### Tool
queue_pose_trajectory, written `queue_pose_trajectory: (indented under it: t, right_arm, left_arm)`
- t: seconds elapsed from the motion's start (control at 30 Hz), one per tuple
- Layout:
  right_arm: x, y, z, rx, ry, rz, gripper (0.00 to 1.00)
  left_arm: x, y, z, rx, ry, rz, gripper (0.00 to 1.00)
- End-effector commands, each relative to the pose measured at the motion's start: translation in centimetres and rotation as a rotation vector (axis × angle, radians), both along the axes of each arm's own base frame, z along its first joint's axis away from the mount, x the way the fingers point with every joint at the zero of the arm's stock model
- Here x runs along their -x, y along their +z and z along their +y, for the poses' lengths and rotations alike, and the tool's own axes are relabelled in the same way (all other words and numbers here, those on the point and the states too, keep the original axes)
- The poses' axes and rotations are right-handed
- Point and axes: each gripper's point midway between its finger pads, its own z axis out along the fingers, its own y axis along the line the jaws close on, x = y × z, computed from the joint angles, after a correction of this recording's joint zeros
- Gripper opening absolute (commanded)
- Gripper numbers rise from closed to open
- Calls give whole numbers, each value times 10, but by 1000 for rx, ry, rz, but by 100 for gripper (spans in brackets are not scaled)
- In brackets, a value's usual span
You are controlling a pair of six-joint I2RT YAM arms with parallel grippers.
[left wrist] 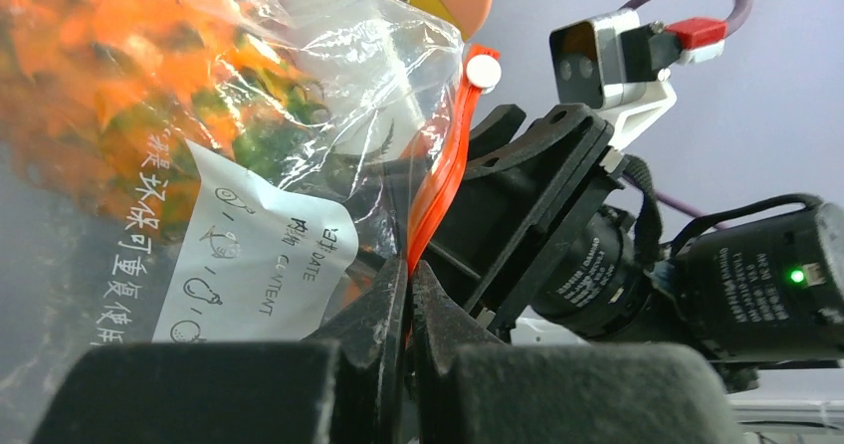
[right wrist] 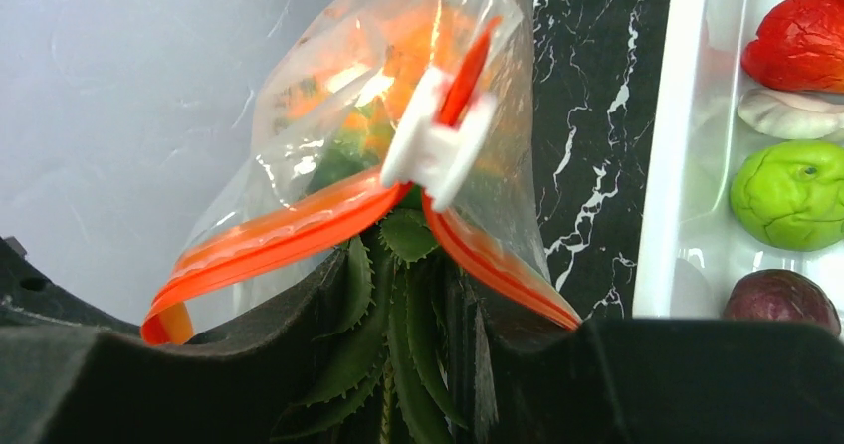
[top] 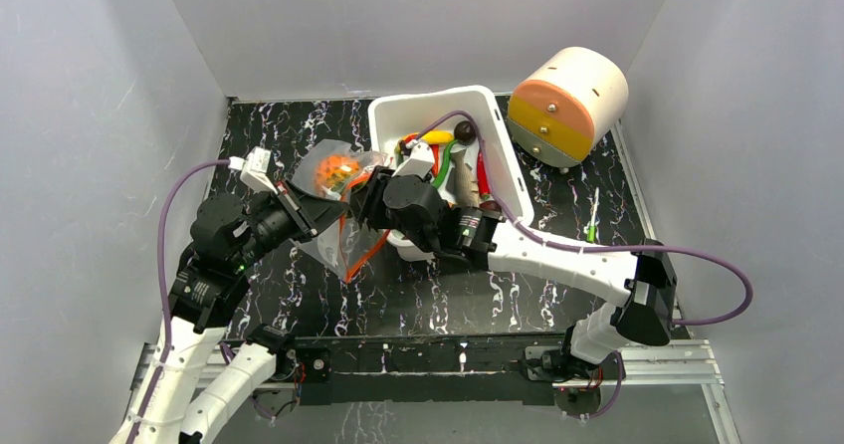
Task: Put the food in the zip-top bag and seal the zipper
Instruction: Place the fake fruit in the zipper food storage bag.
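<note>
The clear zip-top bag (top: 316,170) hangs above the table's left half, its mouth toward the right arm. My left gripper (left wrist: 409,265) is shut on the red-orange zipper (left wrist: 445,180) at the bag's mouth edge. The white slider (right wrist: 433,145) sits on the strip. My right gripper (right wrist: 408,265) is shut on the green leaves of the toy pineapple (right wrist: 398,305), between the two parted zipper lips (right wrist: 279,235). The pineapple's orange body (left wrist: 119,66) is inside the bag. More food lies in the white bin (top: 498,125): a red piece (right wrist: 801,41), a lime (right wrist: 791,193), a dark round piece (right wrist: 781,300).
The white bin stands just right of the bag, with the right arm (top: 557,255) reaching past its near corner. A large cream, orange and yellow drum (top: 569,106) lies at the back right. A small green item (top: 592,230) lies on the black marbled table (top: 438,295). Grey walls close in three sides.
</note>
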Motion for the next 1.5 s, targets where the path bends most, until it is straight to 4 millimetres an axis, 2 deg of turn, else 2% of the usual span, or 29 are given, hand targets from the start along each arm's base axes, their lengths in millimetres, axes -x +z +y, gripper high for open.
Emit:
queue_pose_trajectory:
  t: [0.0,0.27,0.3,0.43,0.53,0.67,0.83,1.03,1.13,1.27,1.37,1.47]
  right_arm:
    - [-17,32,-5,-153,-141,-56,18]
    - [-22,25,7,-249,-151,-75,22]
    - [-22,24,10,-254,-144,-73,24]
    - [-14,23,15,-192,-81,-55,48]
    - [-2,28,3,-127,-25,-59,59]
    - [17,43,-21,-57,36,-60,65]
    - [36,69,-46,-19,106,-85,62]
    - [51,64,-72,58,141,-65,60]
    - [51,59,-85,101,128,-81,61]
    - [49,59,-100,171,119,-127,61]
    - [47,65,-110,211,117,-173,62]
    - [42,60,-121,278,90,-208,62]
  left_arm:
    - [6,19,-3,100,-3,-11,0]
    - [6,24,-6,240,16,32,0]
    - [6,24,-6,245,20,31,0]
    - [1,16,2,202,72,36,0]
    - [-1,15,6,174,94,30,0]
    - [-4,11,9,129,106,22,0]
    - [-5,11,11,100,118,11,0]
    - [-5,13,10,85,102,0,0]
    - [-5,11,8,35,65,-39,0]
    - [-10,12,16,-134,56,-95,0]
    - [-12,3,23,-250,49,-115,0]
    - [-11,-6,33,-348,51,-151,0]
